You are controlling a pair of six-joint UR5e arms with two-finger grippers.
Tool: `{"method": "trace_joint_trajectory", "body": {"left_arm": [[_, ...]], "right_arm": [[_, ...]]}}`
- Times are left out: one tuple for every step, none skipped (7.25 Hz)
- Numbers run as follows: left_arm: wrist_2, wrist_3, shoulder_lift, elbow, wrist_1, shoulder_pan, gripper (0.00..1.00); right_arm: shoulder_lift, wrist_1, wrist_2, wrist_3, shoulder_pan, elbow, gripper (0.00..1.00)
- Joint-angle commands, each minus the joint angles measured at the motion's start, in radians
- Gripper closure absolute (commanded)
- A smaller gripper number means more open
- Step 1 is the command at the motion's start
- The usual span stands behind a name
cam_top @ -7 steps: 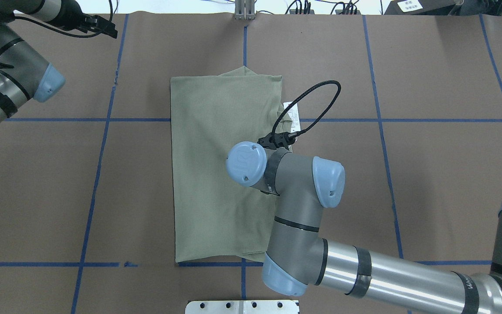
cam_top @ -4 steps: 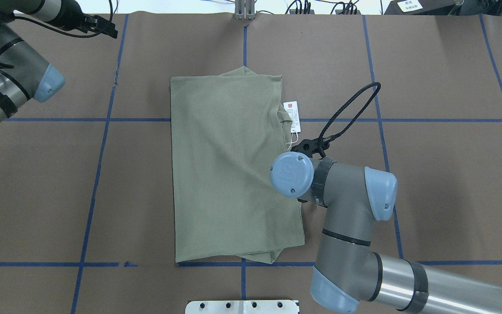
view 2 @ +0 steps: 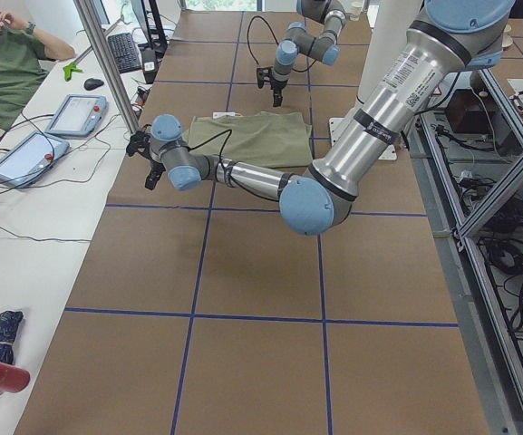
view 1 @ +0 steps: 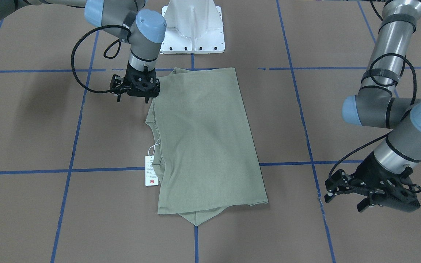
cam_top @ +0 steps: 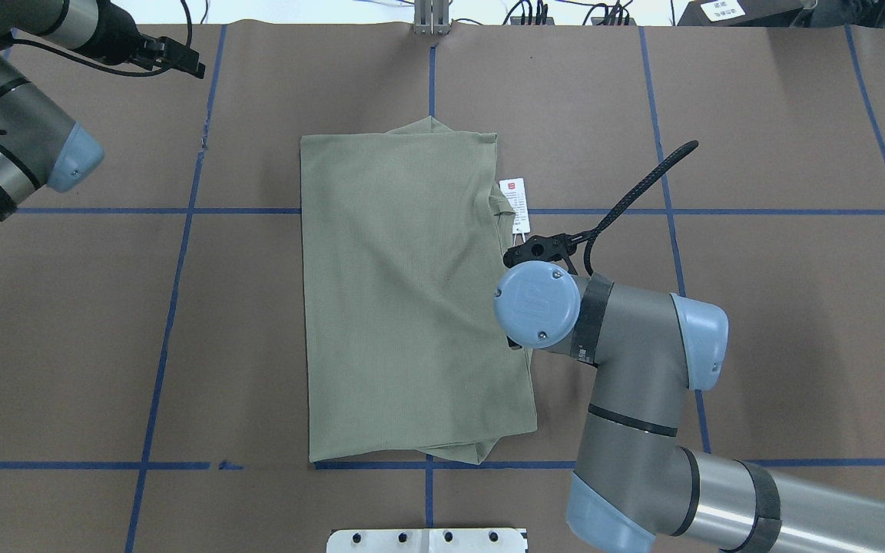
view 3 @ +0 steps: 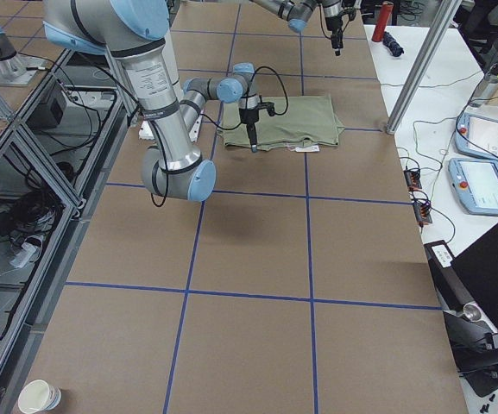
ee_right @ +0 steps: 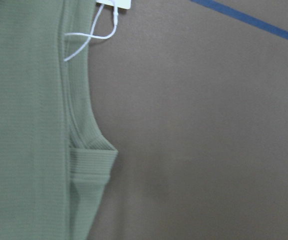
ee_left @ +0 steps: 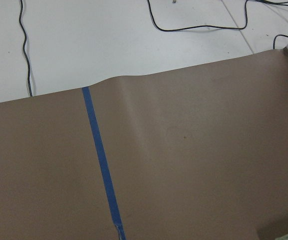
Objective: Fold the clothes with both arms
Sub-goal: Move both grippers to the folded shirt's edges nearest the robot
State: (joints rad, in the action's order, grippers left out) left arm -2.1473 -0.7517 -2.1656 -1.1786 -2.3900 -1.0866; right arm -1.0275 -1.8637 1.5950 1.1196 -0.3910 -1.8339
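Most of the scene is taken up by a brown paper-covered surface marked into squares with blue tape. 2 silver and grey robot arms are extended over it. The right arm is bent beside the shirt's right edge. The left arm is positioned at the far-left corner, well apart from the cloth, probably so that the working area is not obstructed.

1 pale green shirt is laid flat at the centre of the surface, folded lengthwise into a tall rectangle with no sleeve showing at either side. A small point of fabric is seen poking out at the far end, and an under-layer shows at the near end. The lengthwise folding is therefore judged done, and a crosswise fold is likely wanted next.

The right hand is held low just beside the shirt's right edge, near the collar, with its jaws apart and nothing between them. The left hand is likewise spread and empty over bare paper.

The white hang tag with its red mark is seen lying on the surface just beside the collar, tied on by its string. There it could be caught in the next fold.
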Motion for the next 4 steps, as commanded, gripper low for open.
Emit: {"method": "trace_joint_trajectory", "body": {"left_arm": [[-0.034,-0.240,0.143,-0.241,0.002,0.061,0.00],[0.009,-0.333,0.233,-0.380,0.003,0.133,0.00],[0.059,-0.474,0.324,-0.515,0.003,0.225,0.00],[0.152,-0.617,0.402,-0.656,0.003,0.341,0.00]], "right_arm": [[-0.093,0.323,0.046,0.194,-0.003,-0.011,0.00],[-0.185,0.541,0.052,0.272,-0.003,-0.022,0.00],[-0.280,0.733,0.057,0.361,-0.003,-0.036,0.00],[-0.351,0.870,0.057,0.487,-0.003,-0.056,0.00]]}}
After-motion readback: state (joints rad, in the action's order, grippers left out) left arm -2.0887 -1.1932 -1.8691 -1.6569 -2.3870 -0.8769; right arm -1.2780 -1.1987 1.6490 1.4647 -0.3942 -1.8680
